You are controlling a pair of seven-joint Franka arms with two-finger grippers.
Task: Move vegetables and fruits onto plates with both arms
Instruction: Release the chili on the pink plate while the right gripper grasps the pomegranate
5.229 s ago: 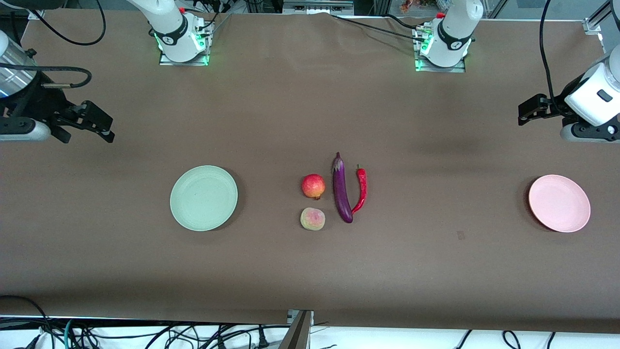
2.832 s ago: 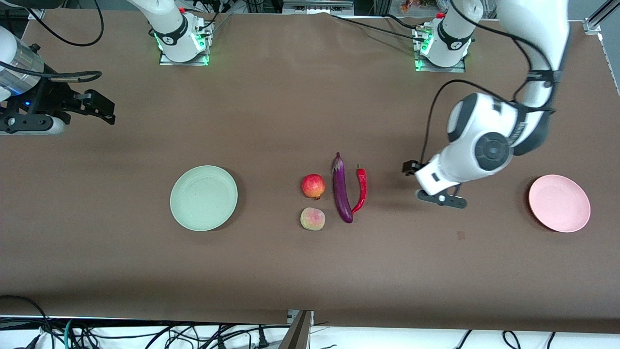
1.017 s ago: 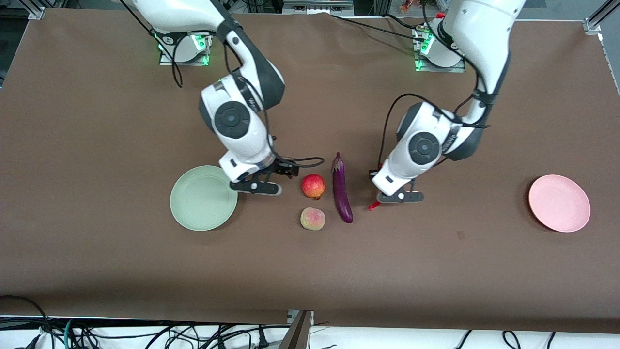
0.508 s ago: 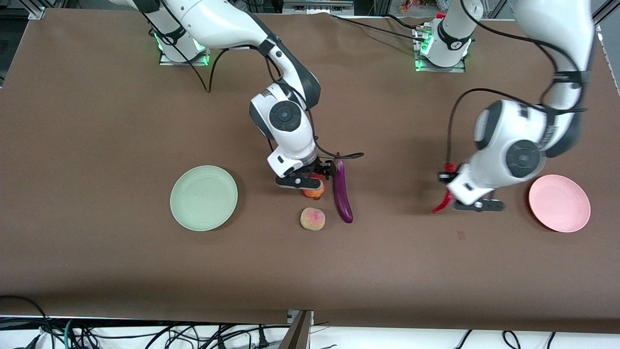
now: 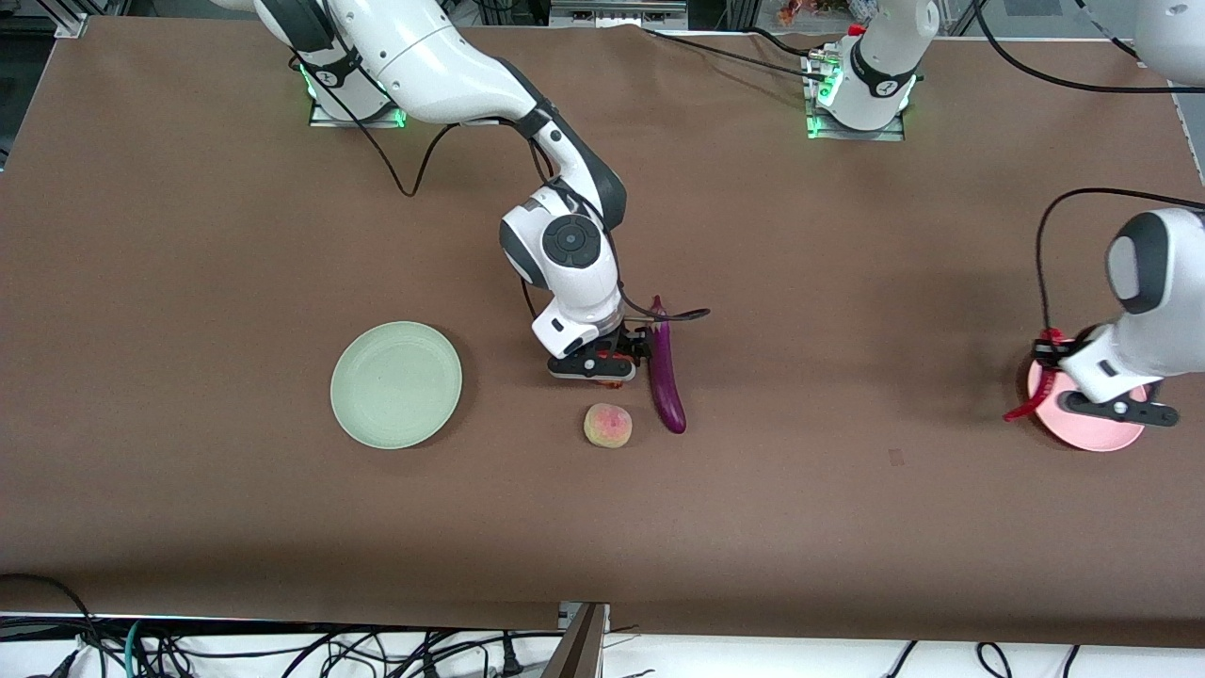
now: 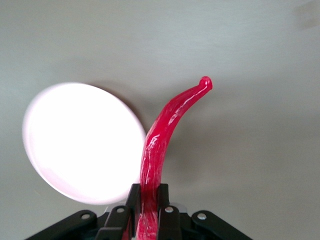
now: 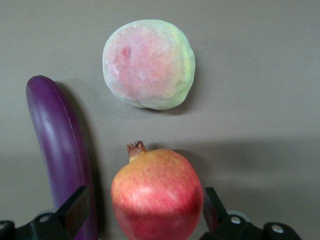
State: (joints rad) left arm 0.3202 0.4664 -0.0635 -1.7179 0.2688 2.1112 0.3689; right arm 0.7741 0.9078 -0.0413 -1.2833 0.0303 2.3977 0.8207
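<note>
My left gripper (image 5: 1047, 363) is shut on the red chili pepper (image 5: 1024, 407) and holds it in the air over the edge of the pink plate (image 5: 1092, 435). In the left wrist view the chili (image 6: 165, 130) sticks out from between the fingers (image 6: 132, 197), beside the plate (image 6: 80, 142). My right gripper (image 5: 607, 363) is open and low around the red pomegranate (image 7: 156, 197), a finger (image 7: 75, 210) on each side. The purple eggplant (image 5: 666, 377) lies right beside it. The peach (image 5: 607, 426) lies nearer the front camera. The green plate (image 5: 395, 384) is toward the right arm's end.
The brown table (image 5: 235, 235) holds only these things. The eggplant (image 7: 60, 150) lies close against one right finger. The peach (image 7: 148, 64) is a short way off the pomegranate. Both arm bases stand along the table's back edge.
My left arm has carried the chili from mid-table to over the pink plate's edge. My right gripper has settled lower around the pomegranate.
</note>
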